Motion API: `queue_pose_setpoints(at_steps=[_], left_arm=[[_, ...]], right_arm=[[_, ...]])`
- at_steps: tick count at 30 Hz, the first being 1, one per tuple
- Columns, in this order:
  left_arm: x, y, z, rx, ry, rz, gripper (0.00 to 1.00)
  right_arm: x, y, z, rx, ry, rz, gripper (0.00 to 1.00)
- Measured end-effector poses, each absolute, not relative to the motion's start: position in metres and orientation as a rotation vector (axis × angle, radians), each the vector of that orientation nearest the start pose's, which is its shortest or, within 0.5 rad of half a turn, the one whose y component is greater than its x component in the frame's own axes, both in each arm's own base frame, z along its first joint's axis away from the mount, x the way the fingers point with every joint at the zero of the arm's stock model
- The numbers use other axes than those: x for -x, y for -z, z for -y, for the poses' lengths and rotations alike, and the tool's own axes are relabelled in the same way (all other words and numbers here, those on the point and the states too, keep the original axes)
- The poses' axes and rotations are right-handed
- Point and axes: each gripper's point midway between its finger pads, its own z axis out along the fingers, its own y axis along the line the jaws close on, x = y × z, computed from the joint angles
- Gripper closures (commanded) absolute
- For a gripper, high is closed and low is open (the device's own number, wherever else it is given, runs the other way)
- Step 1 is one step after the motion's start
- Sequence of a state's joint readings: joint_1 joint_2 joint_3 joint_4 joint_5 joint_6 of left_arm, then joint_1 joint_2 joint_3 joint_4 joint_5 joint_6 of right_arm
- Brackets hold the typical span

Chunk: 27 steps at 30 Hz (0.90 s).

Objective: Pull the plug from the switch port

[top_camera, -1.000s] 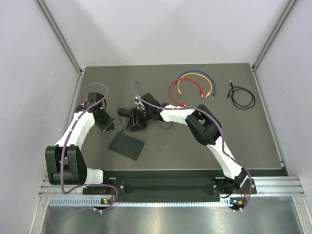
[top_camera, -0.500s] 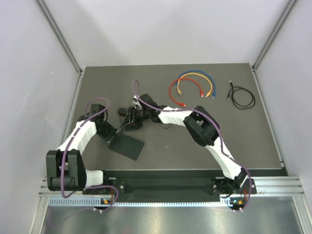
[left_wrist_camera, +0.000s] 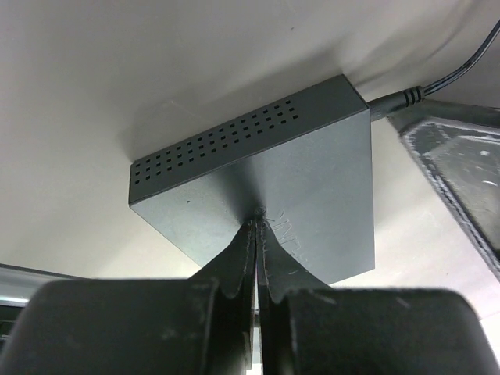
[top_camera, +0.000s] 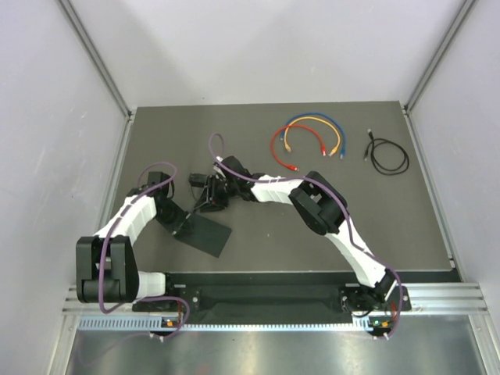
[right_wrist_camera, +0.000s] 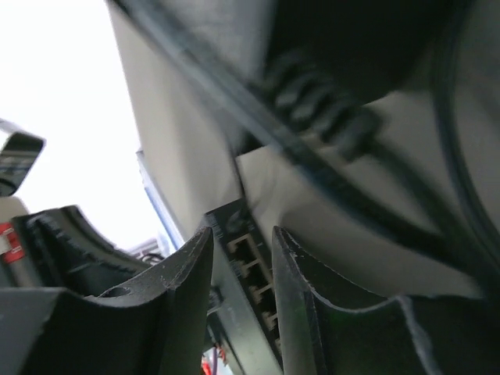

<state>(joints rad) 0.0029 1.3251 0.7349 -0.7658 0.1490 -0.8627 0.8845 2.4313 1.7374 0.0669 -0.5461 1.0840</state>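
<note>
The switch [top_camera: 206, 236] is a flat matte-black slab lying left of centre. In the left wrist view the switch [left_wrist_camera: 305, 172] shows a vented side, and a black plug [left_wrist_camera: 395, 101] on a thin cord sits in its far right corner. My left gripper [top_camera: 180, 225] is shut, its tips [left_wrist_camera: 258, 216] touching the switch's top near a corner. My right gripper [top_camera: 205, 198] is open just beyond the switch's far end. In the right wrist view the gripper [right_wrist_camera: 242, 234] frames the switch's port row [right_wrist_camera: 251, 262], with a blurred ribbed black cord [right_wrist_camera: 320, 94] above.
A small black adapter block [top_camera: 198, 180] lies by the right gripper. Coiled red [top_camera: 282, 149], blue and yellow [top_camera: 316, 132] cables and a black cable [top_camera: 387, 157] lie at the back right. Grey walls close in both sides.
My left gripper has moved toward the near side and down onto the switch's left corner. My right gripper has shifted left, closer to the switch's far end.
</note>
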Motion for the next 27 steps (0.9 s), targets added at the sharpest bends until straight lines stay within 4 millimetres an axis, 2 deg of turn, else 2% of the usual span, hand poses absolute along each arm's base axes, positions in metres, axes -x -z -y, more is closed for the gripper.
queue_pose_setpoints(at_steps=[9,15,16,22,27], left_arm=[[-0.218,-0.04,0.057,1.231,0.339,-2.722,0.98],[-0.218,-0.039,0.057,1.23,0.338,-2.724,0.99],[-0.218,-0.039,0.057,1.231,0.337,-2.724,0.99],[-0.217,-0.039,0.055,1.247,0.33,-2.722,1.0],[-0.216,-0.038,0.054,1.299,0.361,-2.713,1.0]], right_arm=[[-0.284,-0.035,-0.552,0.123,-1.522,-2.638,0.73],[-0.284,-0.031,-0.557,0.092,-1.539,-2.639,0.92],[-0.284,-0.032,-0.557,0.086,-1.542,-2.639,1.0],[-0.285,-0.032,-0.559,0.095,-1.554,-2.623,1.0],[-0.287,-0.03,-0.56,0.202,-1.529,-2.566,1.0]])
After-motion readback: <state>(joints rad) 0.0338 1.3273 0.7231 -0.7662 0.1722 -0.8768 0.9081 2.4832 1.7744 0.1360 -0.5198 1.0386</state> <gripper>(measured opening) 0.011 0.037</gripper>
